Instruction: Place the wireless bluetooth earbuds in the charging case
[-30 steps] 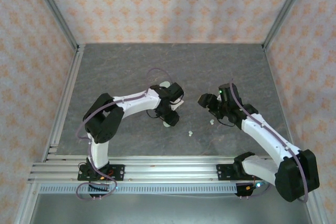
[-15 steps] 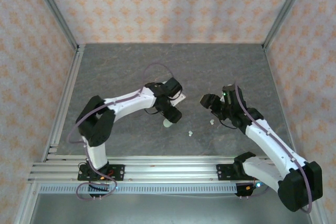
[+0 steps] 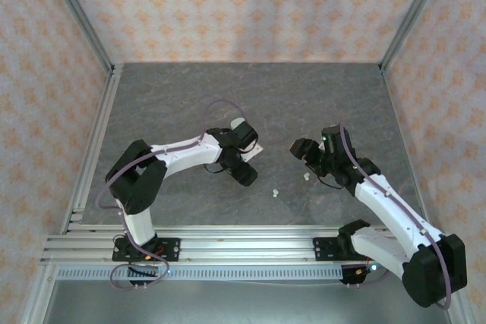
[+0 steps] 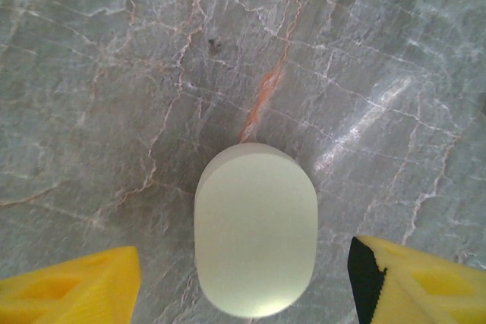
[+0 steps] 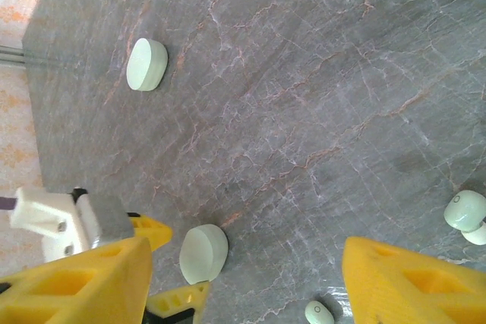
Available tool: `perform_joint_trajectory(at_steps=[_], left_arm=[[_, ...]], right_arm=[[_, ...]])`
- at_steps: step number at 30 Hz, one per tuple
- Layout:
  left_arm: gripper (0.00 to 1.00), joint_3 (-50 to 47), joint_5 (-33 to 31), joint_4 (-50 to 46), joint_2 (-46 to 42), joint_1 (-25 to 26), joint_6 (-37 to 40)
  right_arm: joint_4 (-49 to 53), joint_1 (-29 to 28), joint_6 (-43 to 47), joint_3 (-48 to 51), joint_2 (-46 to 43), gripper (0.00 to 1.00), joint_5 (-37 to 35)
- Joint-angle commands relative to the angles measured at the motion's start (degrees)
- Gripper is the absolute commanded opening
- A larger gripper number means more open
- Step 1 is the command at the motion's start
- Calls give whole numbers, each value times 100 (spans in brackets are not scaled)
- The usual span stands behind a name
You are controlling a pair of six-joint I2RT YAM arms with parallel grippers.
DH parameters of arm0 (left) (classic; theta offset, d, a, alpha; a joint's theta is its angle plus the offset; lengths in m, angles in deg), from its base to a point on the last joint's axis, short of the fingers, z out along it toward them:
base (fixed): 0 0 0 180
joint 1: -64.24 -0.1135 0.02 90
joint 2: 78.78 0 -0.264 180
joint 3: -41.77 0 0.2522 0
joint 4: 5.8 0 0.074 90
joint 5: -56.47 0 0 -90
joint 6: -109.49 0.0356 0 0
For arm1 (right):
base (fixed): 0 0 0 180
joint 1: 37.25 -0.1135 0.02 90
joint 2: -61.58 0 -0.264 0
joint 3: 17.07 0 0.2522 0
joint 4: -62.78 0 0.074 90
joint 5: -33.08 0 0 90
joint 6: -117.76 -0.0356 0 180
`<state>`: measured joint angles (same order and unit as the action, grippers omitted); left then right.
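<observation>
A pale green oval charging case point(image 4: 255, 229) lies on the marble table between the yellow fingers point(image 4: 76, 286) of my left gripper point(image 4: 243, 290), with a gap on each side. That gripper point(image 3: 244, 174) is open and hovers over the case near the table's middle. The right wrist view shows the same case point(image 5: 203, 253) lying flat between the left fingers. A second case point(image 5: 146, 64) lies farther back point(image 3: 238, 123). Small whitish earbuds lie loose: one point(image 3: 276, 193) near the front, one point(image 3: 306, 176) by the right arm. My right gripper point(image 3: 300, 146) is open and holds nothing, with an earbud point(image 5: 319, 312) on the table below it.
One of the earbuds point(image 5: 465, 210) lies at the right edge of the right wrist view. Aluminium rails point(image 3: 228, 248) run along the near edge, and patterned walls point(image 3: 243, 5) close the table on three sides. Bare marble stretches toward the back.
My left gripper has opened and let go of the pale green case, and has shifted over it, so the top view no longer shows the case. The right arm has barely moved.
</observation>
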<state>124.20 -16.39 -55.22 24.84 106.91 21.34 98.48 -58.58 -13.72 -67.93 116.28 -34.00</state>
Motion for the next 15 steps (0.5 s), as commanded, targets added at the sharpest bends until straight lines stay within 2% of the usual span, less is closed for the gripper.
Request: perform_joint_trajectory(at_steps=[1,8,13,15], left_arm=[[72,-129,-12,295,114,63,48],[60,-88,140,418,376,61,147],[44,-225,118,406,330,58,262],[41,-319,97,459,223,60,298]], right_arm=[[48,26,-96,95,-151,67,-14],[-130,29,-320,262,-204,67,97],[-363,31,-521,390,-205,68,221],[-546,33,-644,481,-201,68,315]])
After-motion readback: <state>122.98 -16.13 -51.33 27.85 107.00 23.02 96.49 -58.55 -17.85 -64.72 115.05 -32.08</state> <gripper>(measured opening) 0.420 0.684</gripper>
